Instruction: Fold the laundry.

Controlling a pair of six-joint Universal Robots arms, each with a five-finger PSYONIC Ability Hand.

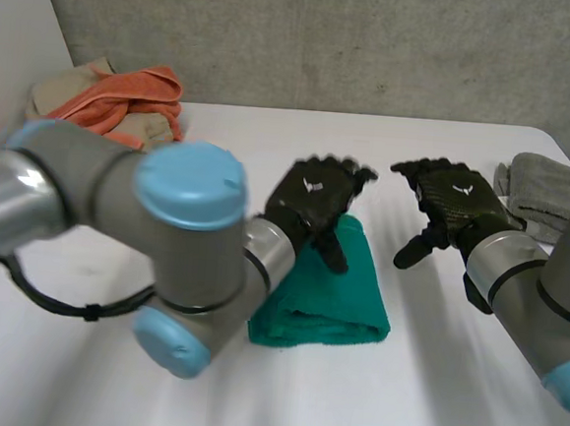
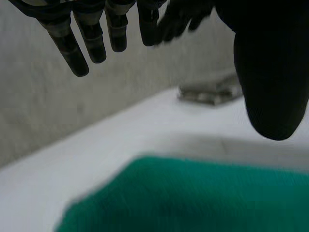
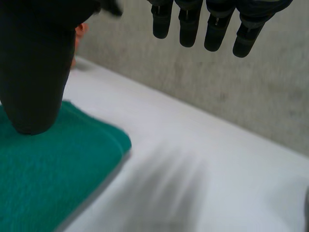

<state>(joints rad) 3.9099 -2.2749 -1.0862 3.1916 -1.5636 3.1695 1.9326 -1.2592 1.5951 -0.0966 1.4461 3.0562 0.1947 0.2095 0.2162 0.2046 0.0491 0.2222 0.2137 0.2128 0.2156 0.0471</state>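
Note:
A green towel (image 1: 330, 294) lies folded into a thick rectangle at the middle of the white table (image 1: 271, 143). My left hand (image 1: 310, 203) hovers over the towel's far end, fingers straight, thumb pointing down toward the cloth, holding nothing. My right hand (image 1: 453, 208) hangs just right of the towel, fingers spread, empty. Under the left hand's palm lies the green towel (image 2: 203, 198), with the fingers (image 2: 91, 38) and thumb (image 2: 273, 72) clear of it. Beside the right hand's thumb (image 3: 34, 72) lies the green towel (image 3: 53, 169), a folded corner showing; the fingers (image 3: 212, 24) are straight.
A heap of orange and beige cloths (image 1: 111, 101) lies at the table's far left corner. A folded grey cloth (image 1: 543, 194) lies at the far right edge, also seen as the grey cloth (image 2: 210, 92) beyond the left hand. A grey wall rises behind the table.

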